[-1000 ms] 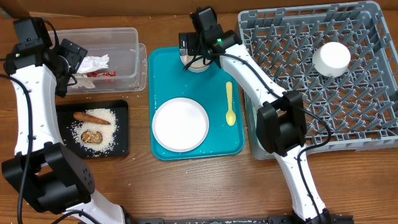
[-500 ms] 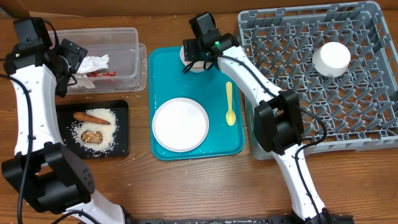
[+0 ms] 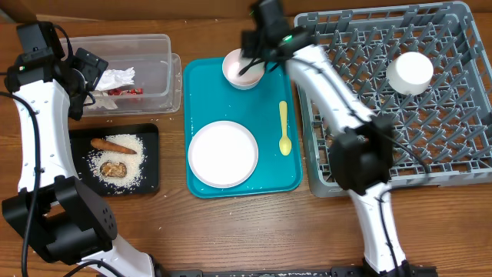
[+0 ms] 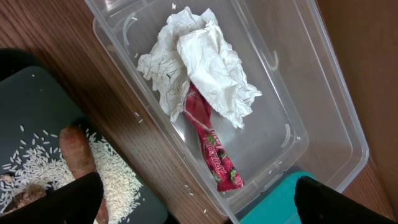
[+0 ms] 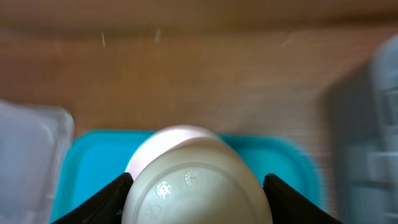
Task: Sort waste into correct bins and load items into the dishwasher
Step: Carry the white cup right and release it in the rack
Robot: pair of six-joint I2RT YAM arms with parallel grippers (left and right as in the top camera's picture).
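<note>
My right gripper (image 5: pixel 198 185) is shut on the small white cup (image 5: pixel 205 165), gripping its sides with its base facing the camera. It hangs just above the pale pink dish (image 5: pixel 166 138), which sits at the back of the teal tray (image 3: pixel 200 92). The white plate (image 3: pixel 223 154) and yellow spoon (image 3: pixel 284 127) lie on that tray. A white bowl (image 3: pixel 410 71) rests upside down in the grey dishwasher rack (image 3: pixel 461 115). My left gripper (image 4: pixel 202 202) hangs open over the near edge of the clear tub (image 4: pixel 323 112), which holds the napkin (image 4: pixel 199 62) and red wrapper (image 4: pixel 214 149).
The black tray (image 3: pixel 150 165) in front of the tub holds the carrot (image 3: pixel 113 144), the brown lump (image 3: pixel 114 168) and rice (image 3: pixel 132 158). A few rice grains lie on the wood between tub and tray. The rack fills the right side of the table.
My right gripper closed on the cup in the pink dish and lifted it up and to the right, leaving the dish on the tray. The left arm has not moved.
</note>
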